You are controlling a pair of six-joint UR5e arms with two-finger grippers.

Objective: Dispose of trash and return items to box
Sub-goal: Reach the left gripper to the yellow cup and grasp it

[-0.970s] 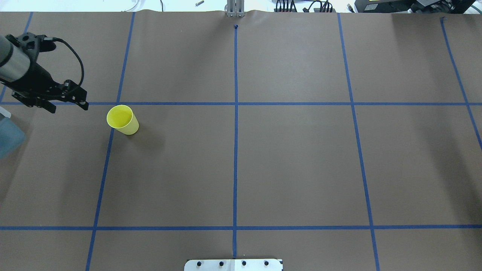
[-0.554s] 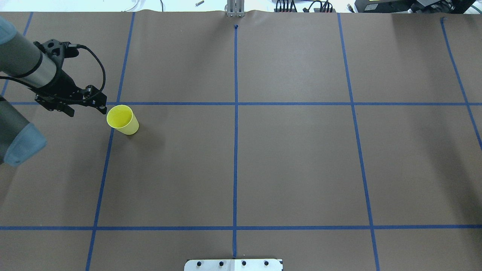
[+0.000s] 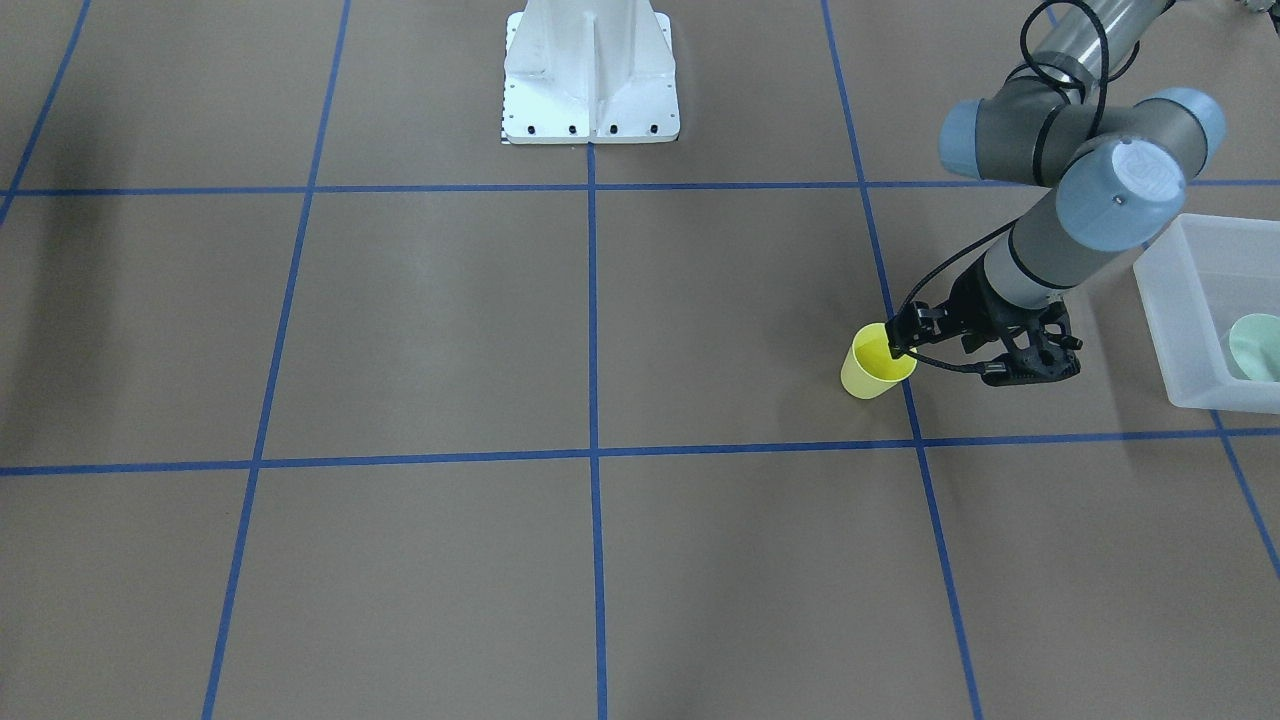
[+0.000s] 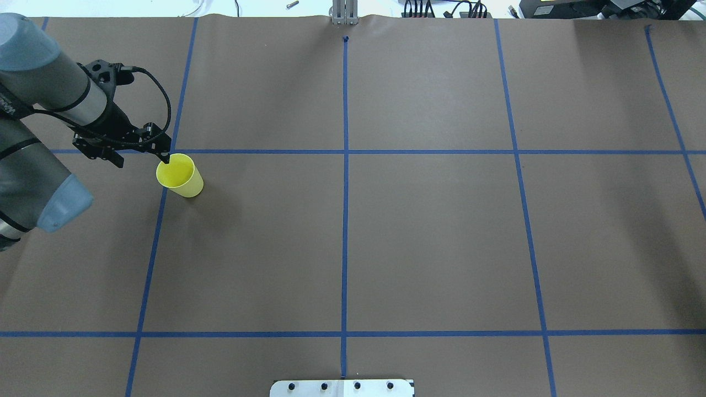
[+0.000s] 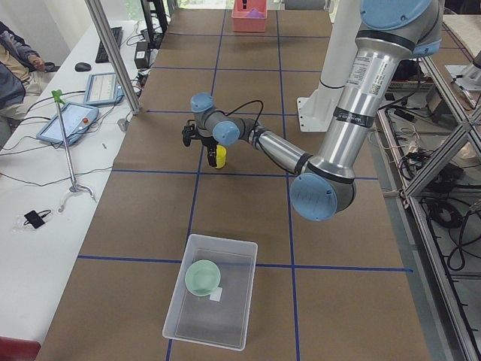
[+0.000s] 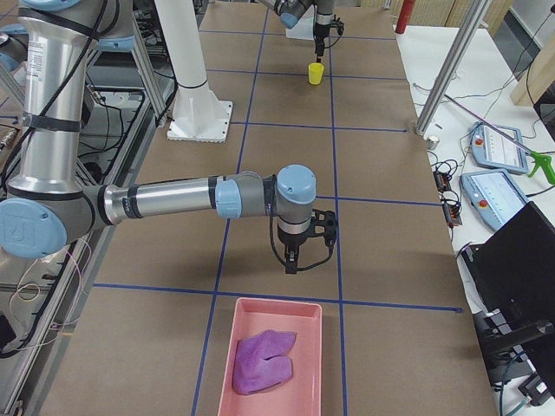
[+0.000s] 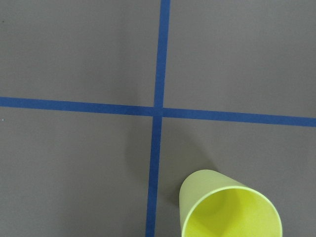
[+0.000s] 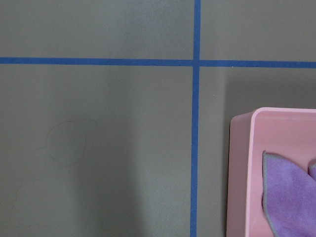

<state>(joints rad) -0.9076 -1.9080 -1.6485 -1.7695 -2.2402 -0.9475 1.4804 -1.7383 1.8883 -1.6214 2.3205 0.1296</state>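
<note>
We see a brown-papered table (image 4: 430, 237) with, at its left end, the frosted bin (image 5: 229, 316) holding the mint-green bowl (image 5: 203, 276). At the right end a pink tray (image 6: 308, 364) holds a purple cloth (image 6: 263, 360). The yellow cup (image 4: 182, 177) stands upright, well apart from the bin. The left gripper (image 4: 164, 159) is wide open and empty, its tip at the cup's rim. The right gripper (image 6: 293, 264) hangs near the tray; it is wide open too.

Left gripper (image 4: 164, 159) moved right, tips now at yellow cup (image 4: 183, 178) rim

Purple cloth (image 6: 263, 362) in pink tray (image 6: 276, 302) (yellow cup (image 6: 316, 74) far off)
</note>
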